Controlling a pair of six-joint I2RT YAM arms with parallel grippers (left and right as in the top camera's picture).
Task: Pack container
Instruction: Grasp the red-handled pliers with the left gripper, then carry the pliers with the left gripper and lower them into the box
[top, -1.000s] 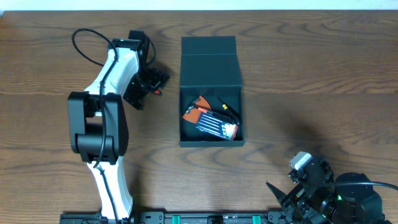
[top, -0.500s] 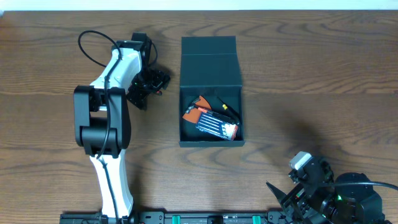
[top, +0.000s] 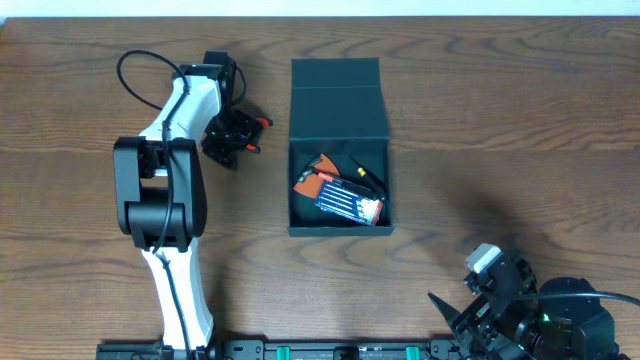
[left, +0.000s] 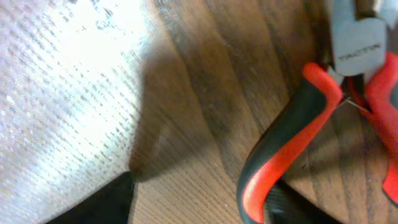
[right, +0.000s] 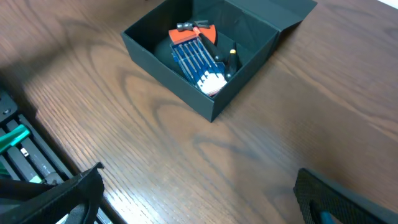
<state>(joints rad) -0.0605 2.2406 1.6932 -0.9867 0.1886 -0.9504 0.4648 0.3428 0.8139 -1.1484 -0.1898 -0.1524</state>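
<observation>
This is a robotics lab bench. You can identify it by these features:

- Two robot arms stand at the near edge of a wood-grain table (top: 500, 120): the white-and-black left arm (top: 165, 190) and the black right arm (top: 560, 320).
- A black mounting rail (top: 330, 351) with green fittings runs along that edge.
- A loose cable (top: 119, 70) loops from the left arm.
- The work pieces are a black container (top: 338, 100) of hand tools and red-handled pliers (left: 292, 130) lying on the table.
</observation>
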